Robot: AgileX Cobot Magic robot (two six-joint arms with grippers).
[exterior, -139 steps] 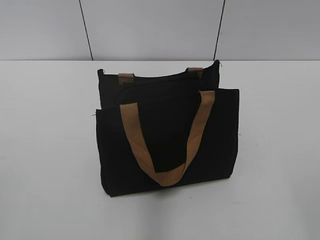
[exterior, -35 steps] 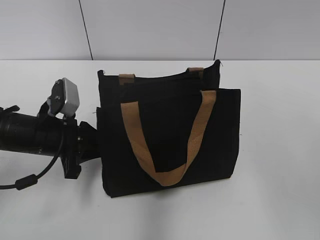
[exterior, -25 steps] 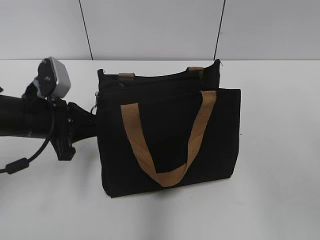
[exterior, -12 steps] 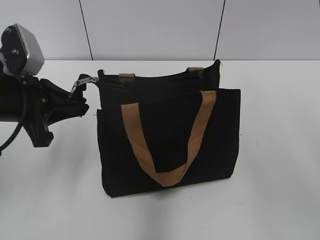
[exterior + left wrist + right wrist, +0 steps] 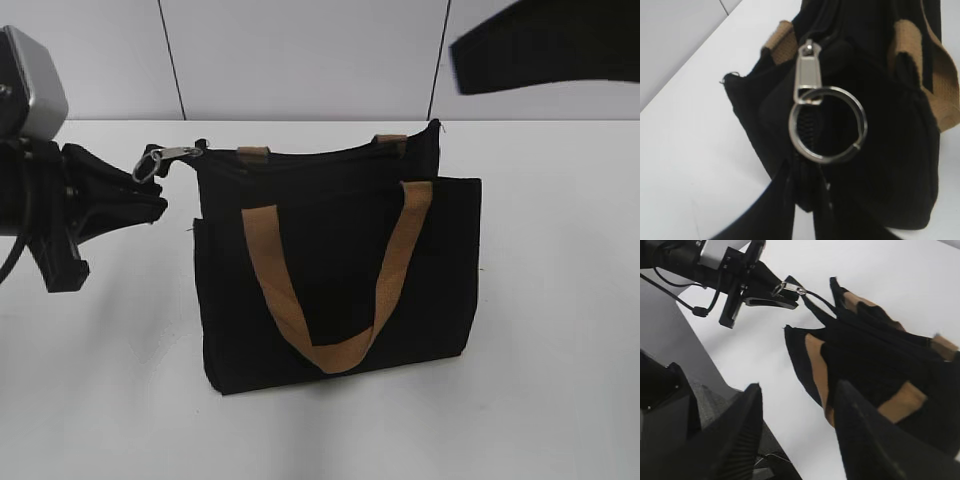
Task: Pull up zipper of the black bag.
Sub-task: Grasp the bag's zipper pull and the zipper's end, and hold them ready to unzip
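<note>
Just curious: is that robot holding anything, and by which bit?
The left hand pinches the zipper by its fabric end. The right hand is open and holds nothing.

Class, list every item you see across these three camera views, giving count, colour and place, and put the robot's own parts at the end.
black bag: one, black, standing at the middle of the table.
webbing handles: two, tan-brown; one hangs down the bag's front, the other shows only as stubs at the top edge.
zipper: one, silver slider with a ring pull, at the bag's upper left corner.
table: one, white, under the bag.
wall: grey panels, behind the table.
left pincer: one, black, beside the ring pull.
right pincer: one, black, open, above the bag.
</note>
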